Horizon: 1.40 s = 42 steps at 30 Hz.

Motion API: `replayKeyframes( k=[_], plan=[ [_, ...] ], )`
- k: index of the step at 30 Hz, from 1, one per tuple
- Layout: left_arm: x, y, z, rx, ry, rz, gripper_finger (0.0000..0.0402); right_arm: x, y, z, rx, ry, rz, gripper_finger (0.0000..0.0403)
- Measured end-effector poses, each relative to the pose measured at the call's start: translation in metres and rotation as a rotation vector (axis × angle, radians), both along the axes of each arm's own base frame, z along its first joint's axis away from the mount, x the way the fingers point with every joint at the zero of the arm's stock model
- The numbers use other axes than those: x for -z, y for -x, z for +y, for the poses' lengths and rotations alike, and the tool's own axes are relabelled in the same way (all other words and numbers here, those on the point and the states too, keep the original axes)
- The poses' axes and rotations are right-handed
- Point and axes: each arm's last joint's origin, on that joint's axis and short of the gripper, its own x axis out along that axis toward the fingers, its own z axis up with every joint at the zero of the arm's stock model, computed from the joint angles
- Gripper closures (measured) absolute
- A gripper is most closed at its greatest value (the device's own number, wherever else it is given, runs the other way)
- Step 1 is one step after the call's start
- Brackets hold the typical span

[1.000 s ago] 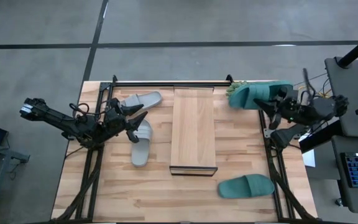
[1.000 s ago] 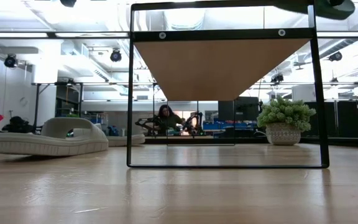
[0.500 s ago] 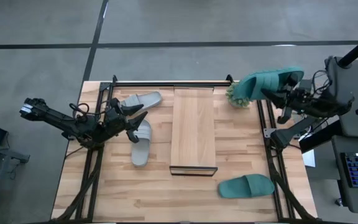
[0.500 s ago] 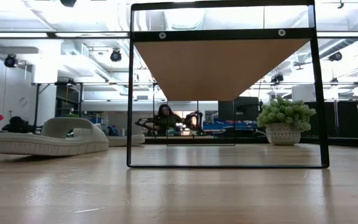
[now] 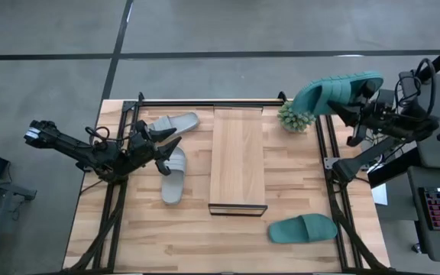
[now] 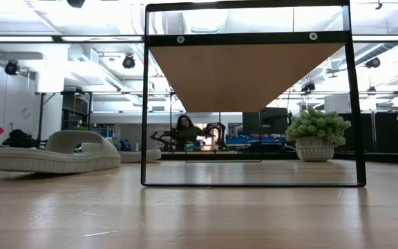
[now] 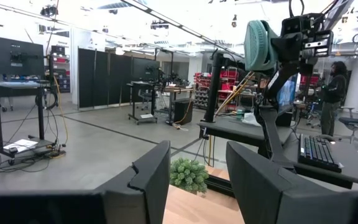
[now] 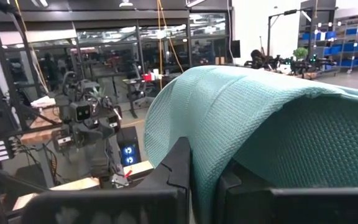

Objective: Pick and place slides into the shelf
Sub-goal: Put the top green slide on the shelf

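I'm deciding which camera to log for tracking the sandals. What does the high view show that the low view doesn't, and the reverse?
Only the high view shows both arms, the right end effector shut on a teal slide lifted off the table's far right corner, the left end effector over a grey slide, and another teal slide. Only the low view shows the shelf's underside and a seated person beyond. Both show the shelf, the plant and grey slides.

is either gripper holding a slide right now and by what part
Yes: the right gripper is shut on a teal-green slide, pinching its wide strap and holding it in the air. The left gripper holds nothing.
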Motion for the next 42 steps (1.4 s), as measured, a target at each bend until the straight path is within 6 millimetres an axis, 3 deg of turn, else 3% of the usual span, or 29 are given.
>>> replayKeyframes(
  k=[17, 36, 42],
  plan=[
    [0.0, 0.0, 0.0, 0.0, 0.0, 0.0, 0.026, -0.032, 0.0, 0.001, -0.05, 0.001, 0.001, 0.0392],
    [0.0, 0.0, 0.0, 0.0, 0.0, 0.0, 0.026, -0.019, -0.066, 0.036, -0.135, -0.014, 0.127, 0.0392],
    [0.0, 0.0, 0.0, 0.0, 0.0, 0.0, 0.026, -0.017, -0.089, 0.026, -0.23, -0.009, 0.136, 0.0392]
  ],
)
